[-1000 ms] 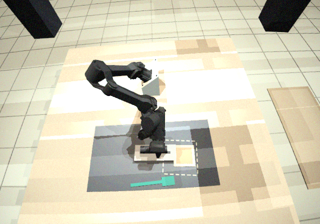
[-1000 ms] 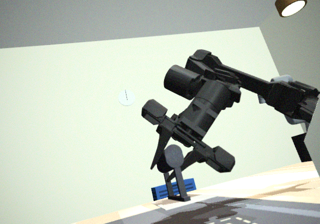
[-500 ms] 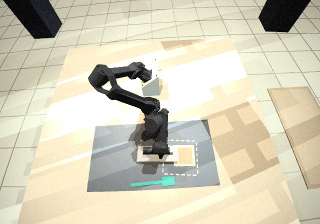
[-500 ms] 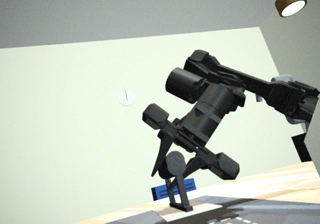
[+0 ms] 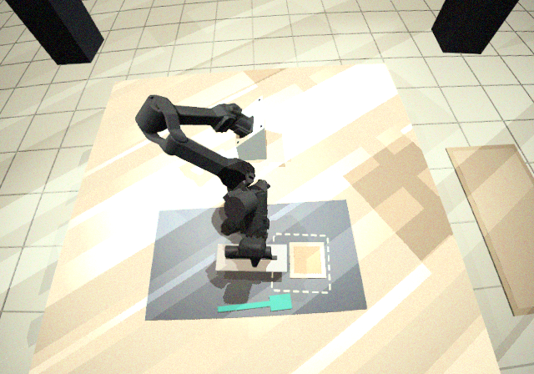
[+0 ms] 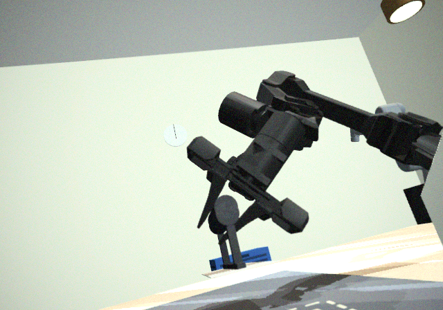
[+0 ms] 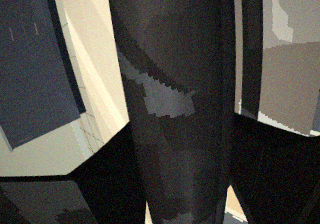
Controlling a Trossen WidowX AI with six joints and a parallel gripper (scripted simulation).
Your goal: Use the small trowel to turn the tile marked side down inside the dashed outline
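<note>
well, one pincer (image 5: pixel 255 260) (image 6: pixel 209 234) (image 7: pixel 175 116) clamps one trowel (image 5: pixel 222 263) (image 6: pixel 226 209) (image 7: pixel 180 99) by its handle; lower right of the top view, one tile (image 5: pixel 307 260) sits inside one dashed outline (image 5: pixel 305 235) (image 6: pixel 312 304).

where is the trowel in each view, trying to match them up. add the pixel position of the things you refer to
Top: the trowel (image 5: pixel 278 265) (image 6: pixel 226 210) (image 7: pixel 172 49) is below centre, its pale blade left of the tile (image 5: pixel 307 277)
Exterior: just below centre, round handle end towards the camera
Wrist: its dark handle runs top to bottom through the middle
Shared landmark: the tool (image 5: pixel 255 259) (image 6: pixel 209 232) (image 7: pixel 175 116), shut on that handle
</note>
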